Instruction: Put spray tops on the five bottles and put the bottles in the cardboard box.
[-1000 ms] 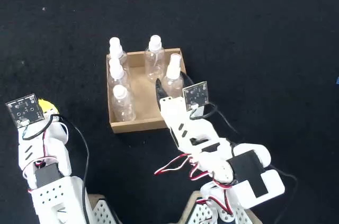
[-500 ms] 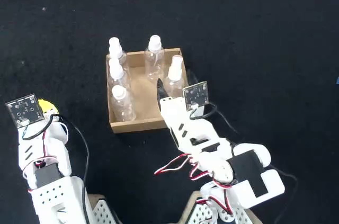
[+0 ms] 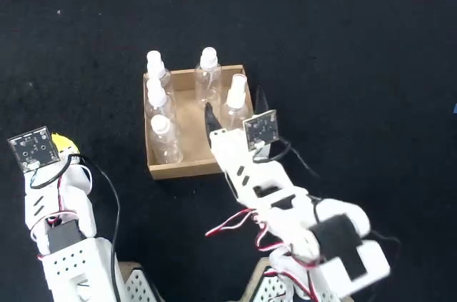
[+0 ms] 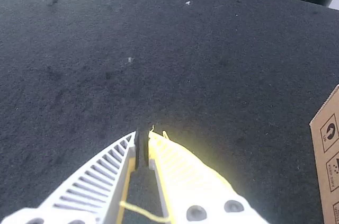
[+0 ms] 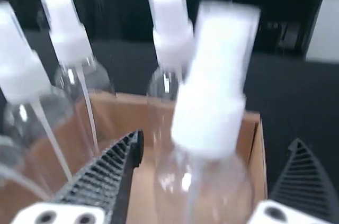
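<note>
Black table [image 3: 357, 45]. My right gripper [image 3: 233, 106] gapes around the nearest bottle [image 3: 235, 90] in the cardboard box [image 3: 187, 168]; left gripper [image 4: 144, 138] closed. I would withdraw straight, avoiding contact.

Table [image 3: 371, 66] lying under black cloth [image 4: 222, 65], cloth covering whole surface. Cardboard box [image 3: 182, 168] sitting directly on cloth, left of centre, open side facing up. Few pale specks [image 4: 130, 60] dotting cloth near box's left side.
</note>
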{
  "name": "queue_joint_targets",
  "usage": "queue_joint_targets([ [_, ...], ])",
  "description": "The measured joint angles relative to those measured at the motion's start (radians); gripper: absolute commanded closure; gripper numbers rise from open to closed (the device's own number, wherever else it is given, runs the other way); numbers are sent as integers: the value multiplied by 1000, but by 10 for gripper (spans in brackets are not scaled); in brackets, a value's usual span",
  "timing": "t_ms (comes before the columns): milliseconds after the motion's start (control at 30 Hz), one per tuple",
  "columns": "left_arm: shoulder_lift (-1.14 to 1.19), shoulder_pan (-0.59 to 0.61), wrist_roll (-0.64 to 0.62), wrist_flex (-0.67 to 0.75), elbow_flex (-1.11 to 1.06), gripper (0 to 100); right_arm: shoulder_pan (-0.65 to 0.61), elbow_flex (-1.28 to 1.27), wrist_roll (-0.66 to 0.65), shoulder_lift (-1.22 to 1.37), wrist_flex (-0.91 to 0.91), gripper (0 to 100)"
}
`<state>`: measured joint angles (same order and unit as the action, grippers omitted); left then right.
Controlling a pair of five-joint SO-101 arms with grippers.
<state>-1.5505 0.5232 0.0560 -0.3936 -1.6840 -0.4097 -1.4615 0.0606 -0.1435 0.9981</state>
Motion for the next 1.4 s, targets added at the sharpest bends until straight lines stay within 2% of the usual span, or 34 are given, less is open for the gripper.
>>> queue_joint_targets([
  [200, 0, 0, 0, 0, 0, 970, 0, -2, 0, -187, -143, 627],
  [333, 0, 0, 0, 0, 0, 970, 0, 51, 0, -358, -348, 627],
  [533, 0, 0, 0, 0, 0, 970, 26, 153, 0, -712, -750, 638],
  [633, 0, 0, 0, 0, 0, 970, 83, 187, 0, -904, -945, 747],
  [767, 0, 0, 0, 0, 0, 970, 176, 195, 0, -1122, -1165, 988],
  [867, 0, 0, 0, 0, 0, 970, 264, 157, 0, -1257, -1255, 946],
  [1000, 0, 0, 0, -2, 0, 971, 404, 14, 0, -1407, -1277, 988],
  [1133, -5, 0, 0, -89, 0, 971, 514, -117, 0, -1576, -1335, 982],
  [1233, -60, -12, 0, -198, 0, 971, 565, -124, 0, -1653, -1514, 981],
  [1400, -241, -97, 0, -411, 2, 971, 580, -121, 0, -1654, -1830, 981],
])
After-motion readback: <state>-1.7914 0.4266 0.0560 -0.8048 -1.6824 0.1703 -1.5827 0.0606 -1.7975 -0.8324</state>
